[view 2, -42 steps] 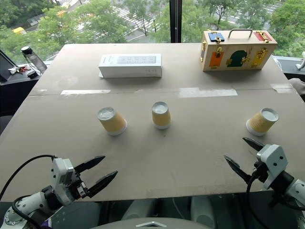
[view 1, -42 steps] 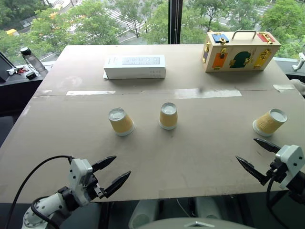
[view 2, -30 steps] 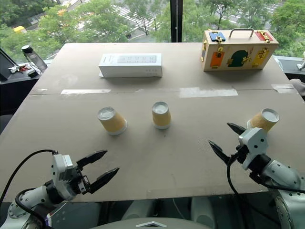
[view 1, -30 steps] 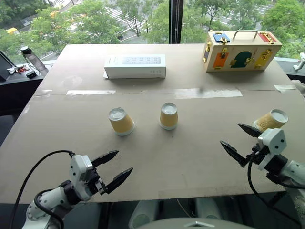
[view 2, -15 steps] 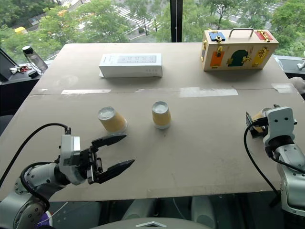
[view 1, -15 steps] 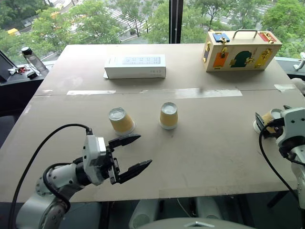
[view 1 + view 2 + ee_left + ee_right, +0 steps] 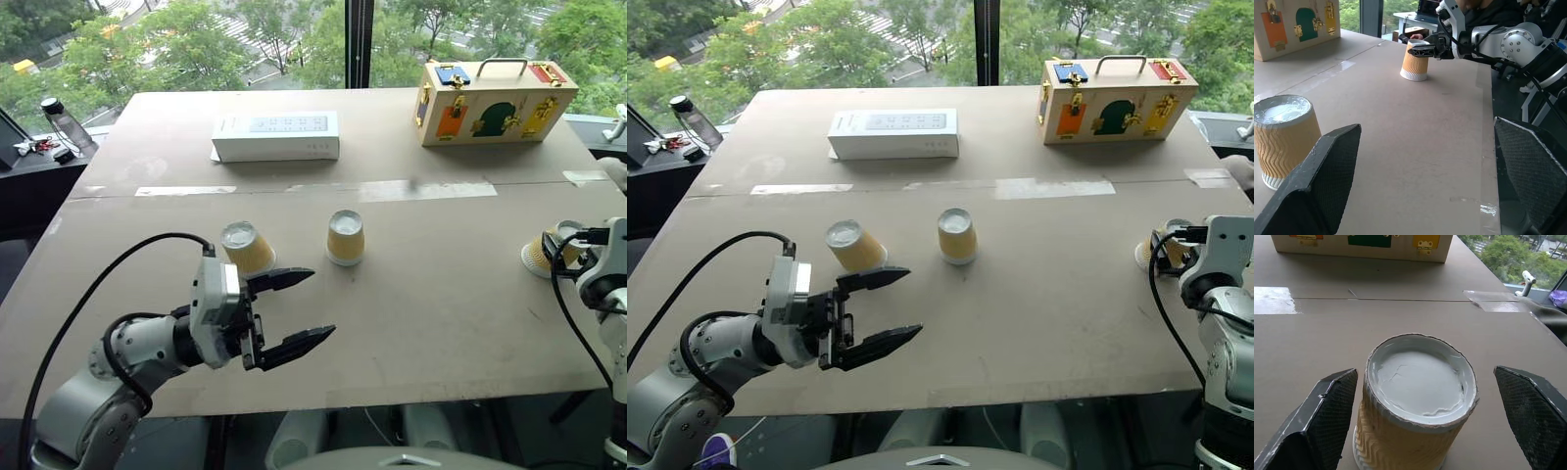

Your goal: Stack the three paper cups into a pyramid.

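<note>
On the table (image 7: 411,323), three paper cups (image 7: 346,238) upside down, bases up

- Looks like a robot test lab in an upper-floor office building.
- Cardboard-covered table (image 7: 411,323) joined with tape under both claws, plainly a test bench.
- Wooden latch box (image 7: 494,102) far ahead of the right claw, a manipulation-test prop.
- Floor-to-ceiling window (image 7: 294,39) beyond, over treetops and a street.
- Side desk with water bottle (image 7: 65,123) far beyond the left claw.
</note>
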Robot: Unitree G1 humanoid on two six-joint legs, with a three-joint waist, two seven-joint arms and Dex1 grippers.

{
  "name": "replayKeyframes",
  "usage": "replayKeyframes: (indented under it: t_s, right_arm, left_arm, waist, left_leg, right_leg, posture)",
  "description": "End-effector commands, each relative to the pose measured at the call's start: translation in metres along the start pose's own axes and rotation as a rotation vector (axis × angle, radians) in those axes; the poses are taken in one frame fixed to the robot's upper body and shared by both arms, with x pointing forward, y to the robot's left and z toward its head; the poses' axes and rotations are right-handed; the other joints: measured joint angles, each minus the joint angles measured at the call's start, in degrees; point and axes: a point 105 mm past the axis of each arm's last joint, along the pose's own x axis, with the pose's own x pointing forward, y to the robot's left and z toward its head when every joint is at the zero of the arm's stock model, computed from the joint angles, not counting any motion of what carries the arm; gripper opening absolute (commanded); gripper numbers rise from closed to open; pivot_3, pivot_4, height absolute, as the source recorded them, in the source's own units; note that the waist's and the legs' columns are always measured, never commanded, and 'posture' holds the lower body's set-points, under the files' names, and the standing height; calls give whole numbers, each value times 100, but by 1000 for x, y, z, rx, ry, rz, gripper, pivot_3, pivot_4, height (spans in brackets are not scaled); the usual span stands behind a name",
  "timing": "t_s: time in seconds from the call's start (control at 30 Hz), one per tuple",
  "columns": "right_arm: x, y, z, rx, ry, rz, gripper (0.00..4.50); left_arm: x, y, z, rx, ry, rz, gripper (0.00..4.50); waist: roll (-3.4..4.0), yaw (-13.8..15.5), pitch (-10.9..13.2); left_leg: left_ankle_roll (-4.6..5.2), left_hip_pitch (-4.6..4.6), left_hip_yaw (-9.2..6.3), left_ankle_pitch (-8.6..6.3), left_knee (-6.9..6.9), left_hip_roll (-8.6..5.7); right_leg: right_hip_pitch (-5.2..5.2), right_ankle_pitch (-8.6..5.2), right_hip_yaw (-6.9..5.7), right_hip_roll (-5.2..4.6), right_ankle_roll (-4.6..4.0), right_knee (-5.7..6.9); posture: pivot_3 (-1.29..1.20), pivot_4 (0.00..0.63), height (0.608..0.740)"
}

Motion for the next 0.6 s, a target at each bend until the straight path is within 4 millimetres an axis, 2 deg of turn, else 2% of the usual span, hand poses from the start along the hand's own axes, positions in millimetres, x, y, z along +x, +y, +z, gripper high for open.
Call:
replayKeyframes:
  t_s: [0.03, 0.13, 0.23, 0.33, 0.37, 0.47, 0.6]
  right_arm:
    - [-2, -3, 11, 29, -25, -18, 4390]
    - [-1, -3, 10, 37, -19, -23, 4390]
    - [1, -2, 11, 42, -28, -16, 3682]
    - [2, 1, 15, 9, -40, 9, 2257]
    - [2, 2, 15, 2, -41, 17, 2109]
    - [0, 14, 21, -88, -62, 106, 2108]
    - [-9, 61, 38, -145, -126, 399, 2108]
  left_arm:
    - [2, -6, 7, 28, -17, -18, 4500]
    - [2, -6, 5, 26, -16, -10, 4500]
    - [-1, -6, 5, 26, -17, -2, 4500]
    - [-2, -6, 5, 20, -19, 7, 4500]
    - [-3, -5, 4, 17, -18, 10, 4500]
    - [-5, -4, 2, 6, -19, 29, 4500]
    - [-9, -3, -4, -7, -12, 62, 4500]
  waist:
    - [0, 0, 0]
    - [2, 0, 1]
    - [2, -1, 1]
    - [3, -1, 2]
    - [3, -1, 2]
    - [6, -2, 4]
    - [12, -42, 8]
  left_leg:
    - [0, 0, -1, 0, 0, 0]
    - [0, 0, 2, 0, 0, 0]
    - [0, 0, 3, 0, 0, 0]
    - [0, 0, 3, 0, 0, 0]
    - [0, 0, 3, 0, 0, 0]
    - [0, 0, 4, 0, 0, 0]
    - [1, 1, 9, 0, 0, 1]
  right_leg:
    - [0, -1, 0, 0, -2, 0]
    - [0, -1, 0, 0, -2, 0]
    - [0, -1, 2, 0, -1, -1]
    - [0, -4, 1, 0, -7, 0]
    - [0, -4, 1, 0, -7, 0]
    - [0, -4, 2, 0, -7, -1]
    - [0, -5, 5, -1, -8, -2]
  posture:
    - [0, 150, 740]
    - [0, 150, 740]
    - [0, 150, 740]
    - [0, 150, 740]
    - [0, 150, 740]
    - [0, 150, 740]
    - [0, 150, 740]
